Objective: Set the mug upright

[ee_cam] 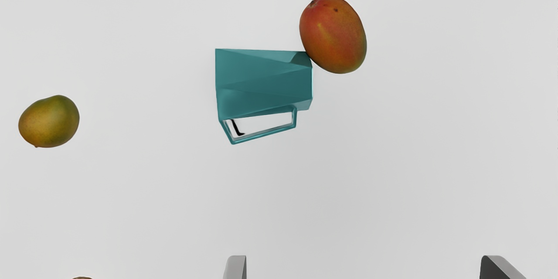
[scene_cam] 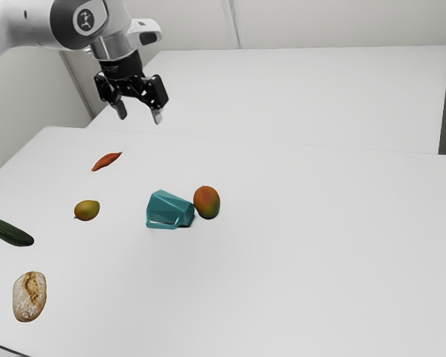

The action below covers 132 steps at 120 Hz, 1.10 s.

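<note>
The gripper (scene_cam: 139,116) hangs high above the table at the exterior view's upper left, its two fingers spread apart with nothing between them. A teal faceted mug (scene_cam: 171,209) lies on its side on the table, with its handle out to one side. In the wrist view the same mug (ee_cam: 263,83) is in front of the gripper (ee_cam: 364,266), whose fingertips stand wide apart. One end of the mug is beside a red-orange mango (ee_cam: 333,35), touching it or nearly so.
On the white table (scene_cam: 320,245), the mango (scene_cam: 207,201) stands at the mug's exterior-view right. Toward the exterior view's left lie a yellow-green mango (scene_cam: 87,210), an orange-red sweet potato-like item (scene_cam: 106,161), a cucumber (scene_cam: 8,231) and a bread roll (scene_cam: 30,296).
</note>
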{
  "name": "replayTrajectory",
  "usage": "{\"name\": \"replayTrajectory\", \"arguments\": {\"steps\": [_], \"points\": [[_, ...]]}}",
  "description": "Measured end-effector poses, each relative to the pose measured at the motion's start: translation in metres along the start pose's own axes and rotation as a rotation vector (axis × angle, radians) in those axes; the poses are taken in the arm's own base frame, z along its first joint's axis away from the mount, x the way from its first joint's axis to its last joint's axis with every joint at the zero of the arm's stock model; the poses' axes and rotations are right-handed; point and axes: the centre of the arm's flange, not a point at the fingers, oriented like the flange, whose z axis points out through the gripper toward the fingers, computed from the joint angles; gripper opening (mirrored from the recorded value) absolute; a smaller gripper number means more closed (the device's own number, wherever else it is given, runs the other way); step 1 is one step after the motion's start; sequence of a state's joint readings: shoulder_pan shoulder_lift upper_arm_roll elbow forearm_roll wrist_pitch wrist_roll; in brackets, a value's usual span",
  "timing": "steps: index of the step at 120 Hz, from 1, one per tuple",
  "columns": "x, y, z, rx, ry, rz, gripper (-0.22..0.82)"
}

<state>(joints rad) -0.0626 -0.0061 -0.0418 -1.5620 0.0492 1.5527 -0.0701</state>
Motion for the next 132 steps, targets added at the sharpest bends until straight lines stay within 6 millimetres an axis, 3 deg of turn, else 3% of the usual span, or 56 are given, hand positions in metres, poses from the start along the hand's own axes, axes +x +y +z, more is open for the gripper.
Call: {"name": "replayTrajectory", "arguments": {"steps": [20,35,68,80,99,132], "points": [[-0.002,0.006,-0.001,0.001,0.0,0.011,0.58],[-0.017,0.003,-0.005,0.003,0.002,0.008,0.58],[-0.043,-0.069,0.003,-0.039,-0.019,-0.12,0.58],[-0.048,-0.093,0.023,-0.086,-0.038,-0.149,0.58],[-0.052,-0.126,0.071,-0.205,-0.044,-0.182,0.58],[-0.053,-0.143,0.133,-0.388,0.038,-0.177,0.58]]}}
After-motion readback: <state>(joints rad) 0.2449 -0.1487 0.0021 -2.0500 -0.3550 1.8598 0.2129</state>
